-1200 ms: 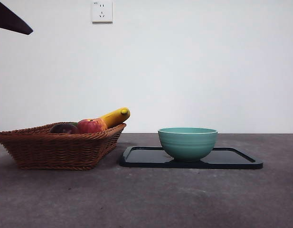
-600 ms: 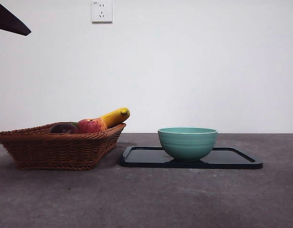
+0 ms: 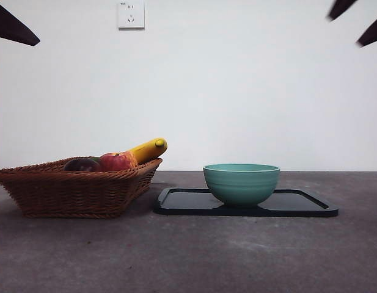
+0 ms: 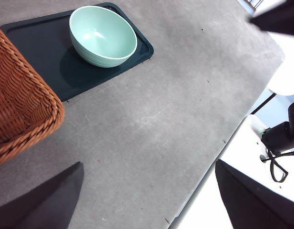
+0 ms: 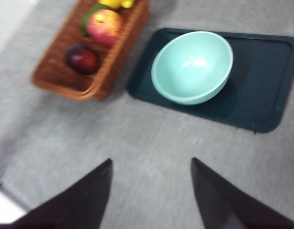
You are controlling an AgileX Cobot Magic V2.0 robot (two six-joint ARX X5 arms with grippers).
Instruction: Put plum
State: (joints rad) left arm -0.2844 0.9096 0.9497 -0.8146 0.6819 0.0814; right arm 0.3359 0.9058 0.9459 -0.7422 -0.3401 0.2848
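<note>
The dark maroon plum (image 5: 82,59) lies in the brown wicker basket (image 5: 61,81); in the front view only its top (image 3: 82,164) shows above the basket rim (image 3: 66,183). A mint-green bowl (image 3: 241,183) stands empty on a black tray (image 3: 298,204), also in the right wrist view (image 5: 192,67) and the left wrist view (image 4: 103,36). My right gripper (image 5: 151,191) is open and empty, high above the table in front of the bowl and basket; its two tips (image 3: 359,21) show at the front view's top right corner. My left gripper (image 4: 147,195) is open and empty, high over bare table.
The basket also holds a red-and-yellow apple (image 5: 104,26), a yellow banana (image 3: 148,149) and a green fruit (image 5: 89,14). The table's edge (image 4: 218,148) and a white surface with a black cable (image 4: 275,167) lie beyond. The left arm's tip (image 3: 14,27) shows top left.
The right gripper's two black tips have come into the front view at the top right corner. Basket, fruit, bowl and tray have not moved.
</note>
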